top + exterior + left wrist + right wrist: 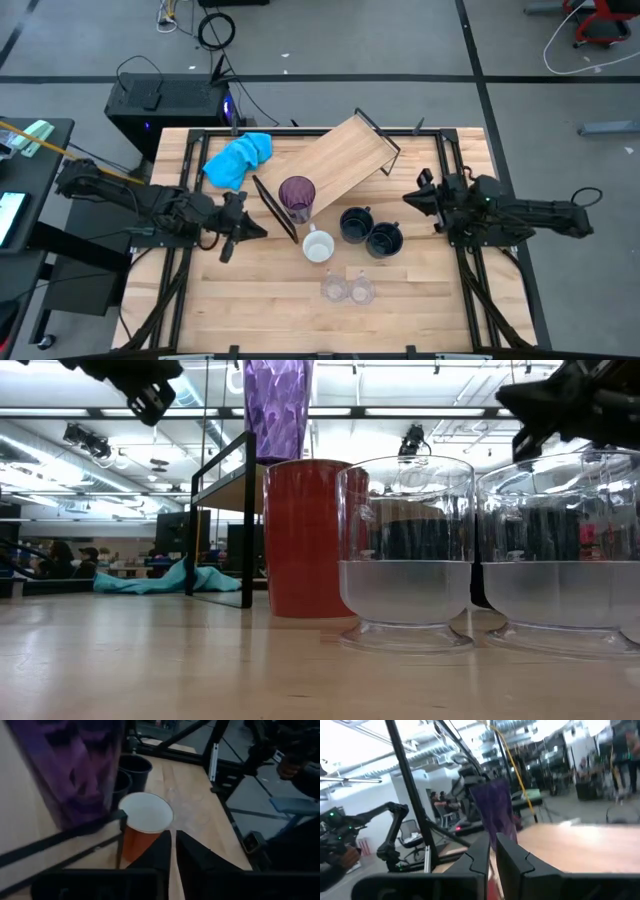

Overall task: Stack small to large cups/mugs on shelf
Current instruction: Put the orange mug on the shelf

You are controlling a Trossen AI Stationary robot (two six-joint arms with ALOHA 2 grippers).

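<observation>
The shelf [350, 155] is a light wooden board on a black wire frame, lying slantwise on the table. The purple tumbler [297, 198] stands upright on its near-left end [70, 765]. On the tabletop stand the mug [318, 245], white inside and orange-red outside [145, 817], two navy mugs [355, 224] [383, 239], and two clear glasses [334, 289] [361, 290] near the front. My left gripper [255, 230] hovers shut, left of the shelf's leg. My right gripper [410, 198] hovers shut, right of the navy mugs.
A crumpled blue cloth [238, 158] lies at the far left of the table, beside the shelf. The shelf's black frame leg [275, 208] stands between my left gripper and the tumbler. Bare tabletop lies at the near left [230, 300] and near right [430, 300].
</observation>
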